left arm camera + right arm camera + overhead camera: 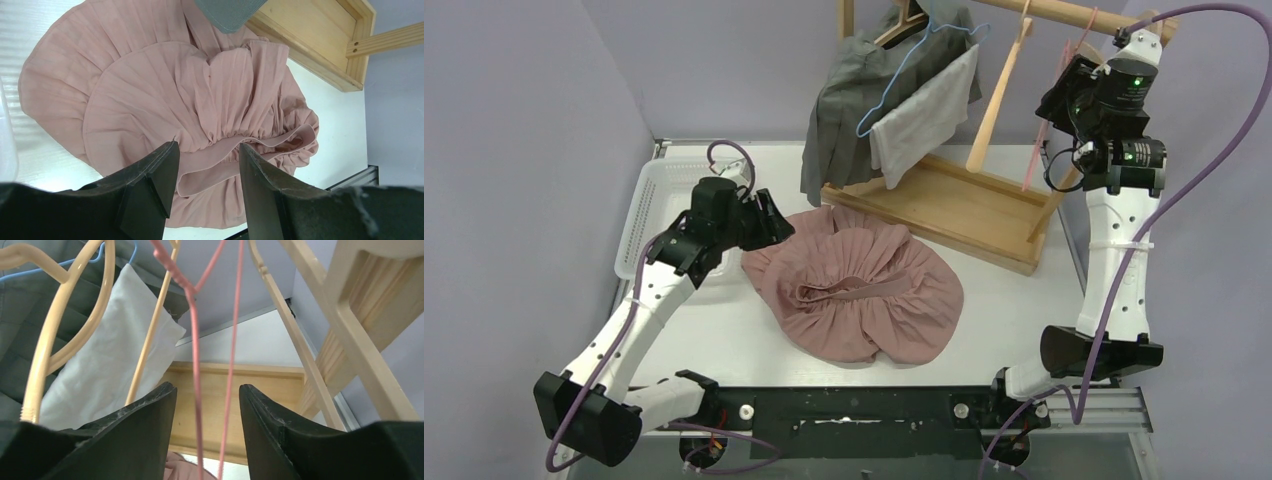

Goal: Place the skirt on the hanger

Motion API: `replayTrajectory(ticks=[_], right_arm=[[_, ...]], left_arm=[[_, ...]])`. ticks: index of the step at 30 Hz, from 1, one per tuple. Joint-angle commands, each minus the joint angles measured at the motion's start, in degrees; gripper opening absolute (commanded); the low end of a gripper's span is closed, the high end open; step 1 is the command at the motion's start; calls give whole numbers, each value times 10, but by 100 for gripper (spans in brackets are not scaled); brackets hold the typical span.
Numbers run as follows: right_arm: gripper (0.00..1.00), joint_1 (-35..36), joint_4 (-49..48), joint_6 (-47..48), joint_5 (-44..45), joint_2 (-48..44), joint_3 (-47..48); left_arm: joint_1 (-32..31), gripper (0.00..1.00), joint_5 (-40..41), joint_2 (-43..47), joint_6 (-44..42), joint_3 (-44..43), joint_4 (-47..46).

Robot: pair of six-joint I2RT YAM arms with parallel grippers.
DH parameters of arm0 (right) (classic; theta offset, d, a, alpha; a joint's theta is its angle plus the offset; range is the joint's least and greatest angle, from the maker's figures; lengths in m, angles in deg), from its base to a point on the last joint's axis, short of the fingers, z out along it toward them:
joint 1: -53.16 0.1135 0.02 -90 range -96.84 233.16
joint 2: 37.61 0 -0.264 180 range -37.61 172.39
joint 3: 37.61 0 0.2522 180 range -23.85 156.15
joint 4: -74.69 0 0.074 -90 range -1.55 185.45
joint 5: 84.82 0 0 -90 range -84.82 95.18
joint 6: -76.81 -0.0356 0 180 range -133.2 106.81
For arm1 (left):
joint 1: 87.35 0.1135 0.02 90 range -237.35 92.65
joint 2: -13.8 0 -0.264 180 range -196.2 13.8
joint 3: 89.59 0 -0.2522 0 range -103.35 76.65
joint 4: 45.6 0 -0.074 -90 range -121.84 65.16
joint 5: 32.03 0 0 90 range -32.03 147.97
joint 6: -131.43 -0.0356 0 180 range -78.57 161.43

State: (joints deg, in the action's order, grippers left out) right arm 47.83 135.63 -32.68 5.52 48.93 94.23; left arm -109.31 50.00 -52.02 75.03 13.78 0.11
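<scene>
The pink pleated skirt (859, 290) lies crumpled on the white table, with its elastic waistband (240, 150) facing up. My left gripper (779, 225) is open at the skirt's far left edge. In the left wrist view the gripper (207, 150) hovers above the skirt (165, 95) with the waistband between its jaws, holding nothing. My right gripper (1056, 100) is raised at the rack beside the thin pink hanger (1046, 130). In the right wrist view the gripper (207, 392) is open, and the pink hanger's two wires (196, 365) hang between its jaws, not clamped.
A wooden clothes rack (964, 205) stands at the back. It carries a grey garment (854, 110), a white cloth (924, 120) on a blue wire hanger (894, 85) and a cream hanger (999, 90). A white basket (649, 200) sits at the left, behind my left arm.
</scene>
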Motion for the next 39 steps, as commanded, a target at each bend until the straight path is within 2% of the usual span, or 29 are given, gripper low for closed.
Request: replayTrajectory(ticks=[1, 5, 9, 12, 17, 18, 25, 30, 39], right_arm=[[50, -4, -38, 13, -23, -13, -3], [51, -4, -43, 17, -21, -5, -9], [43, -4, -51, 28, -19, 1, -16], [31, -4, -55, 32, -18, 5, -20], [2, -3, -63, 40, -11, 2, -12], [0, -3, -68, 41, -9, -4, -10], [0, -2, -109, 53, -48, -74, -22], [0, -1, -126, 54, -81, -115, -75], [0, 0, -119, 41, -146, -263, -235]], left_arm=[[5, 47, -5, 21, -7, -15, -10], [6, 47, -6, 23, -6, -11, -10], [6, 47, -7, 24, -6, -12, -8], [7, 47, -8, 26, -7, -14, -8], [10, 47, -9, 30, -9, -16, -6], [10, 47, -10, 31, -9, -18, -5], [13, 48, -10, 37, -12, -30, -1], [16, 50, -13, 38, -14, -33, -2], [17, 53, -36, 52, -16, -35, -13]])
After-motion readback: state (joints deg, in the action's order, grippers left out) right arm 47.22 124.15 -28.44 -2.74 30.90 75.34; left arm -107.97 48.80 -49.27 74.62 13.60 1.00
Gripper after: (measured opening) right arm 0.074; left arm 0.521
